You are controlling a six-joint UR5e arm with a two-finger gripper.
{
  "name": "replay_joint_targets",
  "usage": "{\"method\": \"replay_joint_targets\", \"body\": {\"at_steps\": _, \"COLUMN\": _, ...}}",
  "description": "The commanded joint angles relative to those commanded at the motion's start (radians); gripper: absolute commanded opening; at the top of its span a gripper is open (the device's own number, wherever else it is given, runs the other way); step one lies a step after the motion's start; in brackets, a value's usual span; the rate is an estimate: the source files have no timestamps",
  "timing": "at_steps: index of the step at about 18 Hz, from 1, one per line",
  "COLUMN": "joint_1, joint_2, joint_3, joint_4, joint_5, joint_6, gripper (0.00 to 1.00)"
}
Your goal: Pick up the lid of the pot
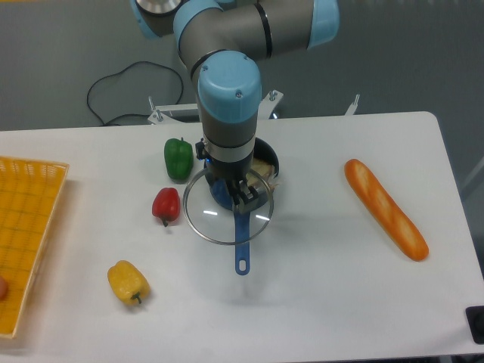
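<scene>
Clear glass lid w/ silver rim [225, 221] = task obj.; held up over white table [325, 302], in front of & partly overlapping black round pot [266, 155] in this view. Dark two-finger gripper [239, 196] clamped on lid near its ctr.; exact contact pt. hidden, approx. only. Blue-grey robot arm [229, 87] comes in from top of frame, blocks part of pot.

Pot: light brown item [265, 169] inside, ID unclear. Pot's long blue handle: runs toward cam., upper part seen thru lid glass.

Frame L of pot: green bell pepper [179, 159], just beside it; red pepper [166, 206] nearer cam., next to lid rim in view. Yellow pepper [128, 283] lower L, apart from the others. Yellow-orange crate [54, 200] at far L edge, partly cut off; small reddish item in it, also cut off.

Frame R: long orange-brown baguette [386, 210], lies diag., well apart from pot. Black obj. [476, 319] at lower R edge, cut off. Behind table: thin black cable [121, 74], looped on grey floor.
</scene>
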Motion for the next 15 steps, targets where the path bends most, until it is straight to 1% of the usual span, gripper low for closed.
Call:
{"method": "replay_joint_targets", "body": {"at_steps": 5, "joint_1": 0.002, "joint_2": 0.005, "joint_3": -0.008, "joint_4": -0.002, "joint_5": -0.002, "joint_6": -0.002, "gripper": 0.4}}
{"method": "replay_joint_targets", "body": {"at_steps": 9, "joint_1": 0.009, "joint_2": 0.026, "joint_3": -0.04, "joint_4": 0.0, "joint_5": -0.002, "joint_6": 0.0, "gripper": 0.4}}
{"method": "replay_joint_targets", "body": {"at_steps": 15, "joint_1": 0.008, "joint_2": 0.028, "joint_3": -0.041, "joint_4": 0.002, "joint_5": -0.003, "joint_6": 0.0, "gripper": 0.4}}
